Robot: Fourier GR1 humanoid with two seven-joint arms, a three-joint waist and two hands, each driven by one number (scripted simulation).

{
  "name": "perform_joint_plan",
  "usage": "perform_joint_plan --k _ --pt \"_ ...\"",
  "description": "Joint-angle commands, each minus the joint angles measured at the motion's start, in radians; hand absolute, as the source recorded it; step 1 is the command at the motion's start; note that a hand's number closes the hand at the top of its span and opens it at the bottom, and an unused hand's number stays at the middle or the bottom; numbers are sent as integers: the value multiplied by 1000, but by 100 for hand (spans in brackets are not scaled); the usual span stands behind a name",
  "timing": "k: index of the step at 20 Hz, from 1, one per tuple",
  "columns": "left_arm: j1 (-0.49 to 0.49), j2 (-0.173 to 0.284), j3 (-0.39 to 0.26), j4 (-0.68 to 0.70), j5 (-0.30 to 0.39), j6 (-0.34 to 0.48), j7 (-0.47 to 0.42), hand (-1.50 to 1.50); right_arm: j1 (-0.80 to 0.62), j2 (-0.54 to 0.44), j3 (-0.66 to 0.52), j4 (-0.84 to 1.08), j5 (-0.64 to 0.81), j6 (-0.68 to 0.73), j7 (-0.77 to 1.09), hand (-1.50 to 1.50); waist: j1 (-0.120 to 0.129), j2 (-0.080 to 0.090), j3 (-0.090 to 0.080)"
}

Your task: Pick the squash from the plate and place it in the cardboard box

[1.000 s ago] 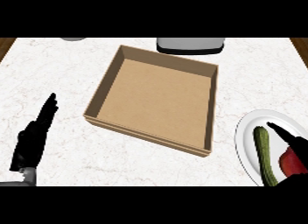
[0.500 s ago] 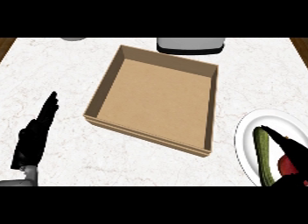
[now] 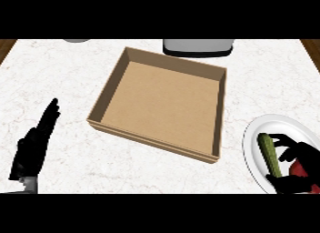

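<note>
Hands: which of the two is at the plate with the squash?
The right hand, fingers curling around the green squash on the white plate. The left hand rests open at the counter's left, fingers straight.

Both hands are matte black with slim, jointed-looking fingers and a thumb. The left hand [image 3: 34, 145] shows as a long narrow black shape ending in a short grey wrist cuff at the lower edge. The right hand [image 3: 309, 160] is a bulkier black mass, its forearm out of sight.
</note>
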Motion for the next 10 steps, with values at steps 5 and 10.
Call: perform_joint_plan --k 5,10 --pt "-16 -5 8 -108 -13 -21 100 0 -5 33 1 65 154 -172 -113 150 1 3 4" --pt "-11 -24 4 13 -30 -19 -15 0 -202 -80 -4 74 156 -89 -205 150 27 7 5"
